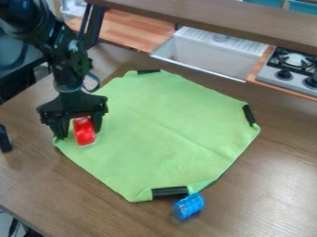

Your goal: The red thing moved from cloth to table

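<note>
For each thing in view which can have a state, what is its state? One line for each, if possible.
Small red, pale-edged object: at cloth's left side, not on bare table
Black two-finger gripper: open around red object
Green fabric cloth: spread out, lightly creased
Blue cylinder: lying on its side

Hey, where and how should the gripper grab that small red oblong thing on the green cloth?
Best across its middle, coming from above, with one finger at each long side. The red oblong thing is longer than it is wide, and the black two-finger gripper already straddles its narrow width, over the green cloth.
</note>
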You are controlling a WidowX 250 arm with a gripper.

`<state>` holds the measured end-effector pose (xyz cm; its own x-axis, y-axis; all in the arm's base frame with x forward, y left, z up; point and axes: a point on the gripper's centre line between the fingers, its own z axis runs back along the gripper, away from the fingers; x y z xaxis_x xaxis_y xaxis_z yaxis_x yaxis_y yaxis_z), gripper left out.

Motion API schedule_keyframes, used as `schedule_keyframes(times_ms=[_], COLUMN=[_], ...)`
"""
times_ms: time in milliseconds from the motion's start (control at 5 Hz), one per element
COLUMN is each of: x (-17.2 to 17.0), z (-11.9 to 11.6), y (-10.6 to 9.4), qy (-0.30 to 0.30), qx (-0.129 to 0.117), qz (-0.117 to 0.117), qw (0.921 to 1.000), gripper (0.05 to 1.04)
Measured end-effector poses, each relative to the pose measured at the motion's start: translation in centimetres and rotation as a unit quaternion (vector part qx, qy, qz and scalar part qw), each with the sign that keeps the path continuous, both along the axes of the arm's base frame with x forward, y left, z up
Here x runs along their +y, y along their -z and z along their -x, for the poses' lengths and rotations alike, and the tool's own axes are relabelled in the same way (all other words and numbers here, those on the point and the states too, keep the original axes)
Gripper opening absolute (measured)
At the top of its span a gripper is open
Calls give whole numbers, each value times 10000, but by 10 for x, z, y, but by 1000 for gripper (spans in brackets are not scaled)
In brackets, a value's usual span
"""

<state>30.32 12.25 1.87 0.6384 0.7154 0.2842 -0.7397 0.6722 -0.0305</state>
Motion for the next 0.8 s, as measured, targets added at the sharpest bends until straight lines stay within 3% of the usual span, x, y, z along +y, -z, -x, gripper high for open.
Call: schedule_keyframes(times_ms=[200, 400, 600, 800], x=[2, -2, 0, 11], z=[-2, 3, -5, -28], y=[0, -2, -21, -51], qy=[-103, -135, -391, -630], qx=[-145, -82, 20, -38], qz=[160, 474, 907, 1028], qw=[9997, 9988, 9951, 9927], gripper=[674, 568, 567, 567])
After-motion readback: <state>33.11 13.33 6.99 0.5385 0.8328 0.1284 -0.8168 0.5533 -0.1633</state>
